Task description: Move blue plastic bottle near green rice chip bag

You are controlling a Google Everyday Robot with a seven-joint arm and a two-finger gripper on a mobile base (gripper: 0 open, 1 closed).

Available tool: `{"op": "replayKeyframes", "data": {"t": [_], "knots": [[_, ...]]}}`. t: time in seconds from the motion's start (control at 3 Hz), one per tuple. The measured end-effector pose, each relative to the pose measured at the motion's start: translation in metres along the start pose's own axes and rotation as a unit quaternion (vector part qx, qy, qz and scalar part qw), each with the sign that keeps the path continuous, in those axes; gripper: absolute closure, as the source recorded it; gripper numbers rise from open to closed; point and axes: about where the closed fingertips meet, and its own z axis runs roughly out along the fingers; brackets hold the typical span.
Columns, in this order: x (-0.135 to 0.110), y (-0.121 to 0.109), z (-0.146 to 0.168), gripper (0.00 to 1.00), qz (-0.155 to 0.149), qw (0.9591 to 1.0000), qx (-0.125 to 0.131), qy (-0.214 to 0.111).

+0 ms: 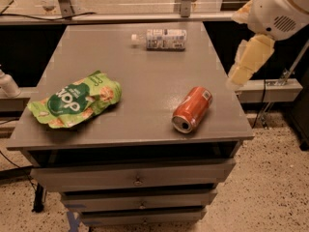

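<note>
On a grey table point(145, 81) above a stack of closed drawers point(96, 177), a red soda can point(192, 109) lies on its side near the front right corner, its silver end turned toward the camera; whether it has been opened cannot be told. Behind the can and a little to its left, close to the table's far edge, the blue plastic bottle point(161, 38) lies on its side with its white cap pointing left and its pale label facing up; what it holds cannot be made out. Well to the left of the can, near the table's front left edge, the green rice chip bag point(75, 100) lies flat and crinkled, logo up. To the right of the can, beyond the table's right edge and raised above it, the gripper point(244, 64) hangs from the robot's white arm point(277, 6), touching nothing; the claw is open.
</note>
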Motion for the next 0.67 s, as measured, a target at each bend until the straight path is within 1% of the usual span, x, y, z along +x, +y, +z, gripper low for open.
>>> {"op": "replayKeyframes", "data": {"t": [0.33, 0.67], "knots": [[-0.0334, -0.0456, 0.0363, 0.0, 0.009, 0.9972, 0.006, -0.074], [-0.0336, -0.0452, 0.036, 0.0, 0.009, 0.9972, 0.006, -0.073]]}}
